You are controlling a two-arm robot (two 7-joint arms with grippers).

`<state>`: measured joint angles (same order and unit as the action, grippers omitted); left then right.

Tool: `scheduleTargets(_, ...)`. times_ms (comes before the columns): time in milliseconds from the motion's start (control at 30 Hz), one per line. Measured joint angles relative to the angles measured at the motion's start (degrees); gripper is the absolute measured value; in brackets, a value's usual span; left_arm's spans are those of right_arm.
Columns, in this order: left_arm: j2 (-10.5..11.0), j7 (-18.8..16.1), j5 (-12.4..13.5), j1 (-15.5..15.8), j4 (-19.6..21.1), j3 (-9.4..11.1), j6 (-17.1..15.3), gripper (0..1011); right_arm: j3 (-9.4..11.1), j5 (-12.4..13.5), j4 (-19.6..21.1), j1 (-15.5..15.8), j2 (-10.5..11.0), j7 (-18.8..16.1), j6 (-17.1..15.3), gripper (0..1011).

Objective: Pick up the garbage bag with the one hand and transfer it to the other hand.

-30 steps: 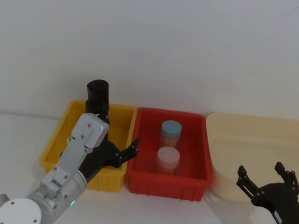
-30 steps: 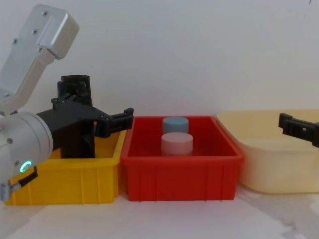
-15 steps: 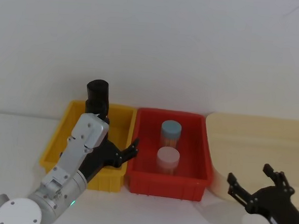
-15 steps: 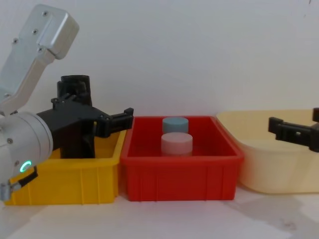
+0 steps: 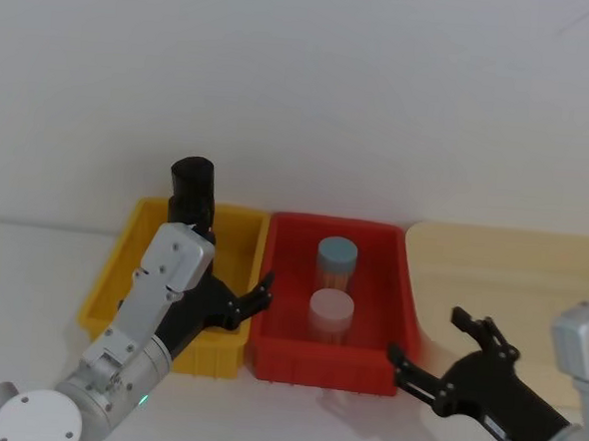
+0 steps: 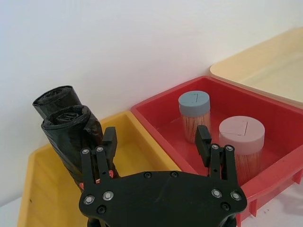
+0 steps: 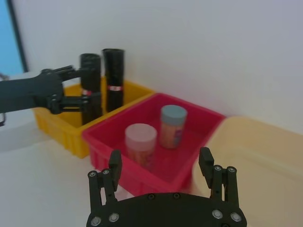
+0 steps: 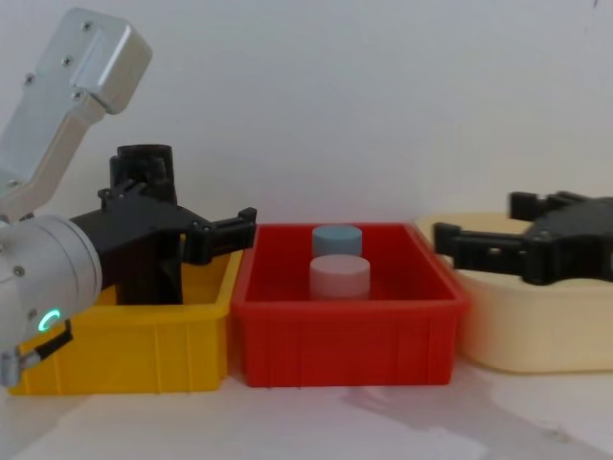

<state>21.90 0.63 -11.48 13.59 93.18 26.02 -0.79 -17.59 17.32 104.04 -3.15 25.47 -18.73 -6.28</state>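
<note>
left end effector (image 6: 155, 142), spread, hovers beside the garbage bag (image 6: 71, 137) in the yellow bin (image 8: 124, 355); grasp pending: straddle the roll, then close. right end effector (image 7: 160, 161) moves left, spread.

Three containers sit in a row across the middle of the chest view: a yellow bin (image 8: 124, 355) at the left, a red bin (image 8: 345, 345) in the centre and a cream tub (image 8: 536, 335) at the right. Two black garbage bag rolls stand in the yellow one, a back roll (image 6: 54, 97) and a front roll (image 6: 71, 127). Two jars stand in the red one, a blue-lidded jar (image 5: 337, 253) and a pale-lidded jar (image 5: 330, 311). There are two grippers in the head view — the left gripper (image 6: 156, 137) at lower left, the right gripper (image 5: 427, 336) at lower right
</note>
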Motion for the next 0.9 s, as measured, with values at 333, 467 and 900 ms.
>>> scheduleTargets(333,0.0,0.0,0.0,0.0,0.0,0.0,0.0,1001,-5.6,-2.1,-5.8,-8.9,-1.7,-4.0,-4.2,1002)
scheduleTargets(467,0.0,0.0,0.0,0.0,0.0,0.0,0.0,1001,-7.2,-2.9,-8.5,-11.6,-2.7,-4.7,-5.4,1002)
scheduleTargets(900,0.0,0.0,0.0,0.0,0.0,0.0,0.0,1001,-10.8,-5.4,-16.3,-19.4,-6.0,-5.7,-8.1,1001)
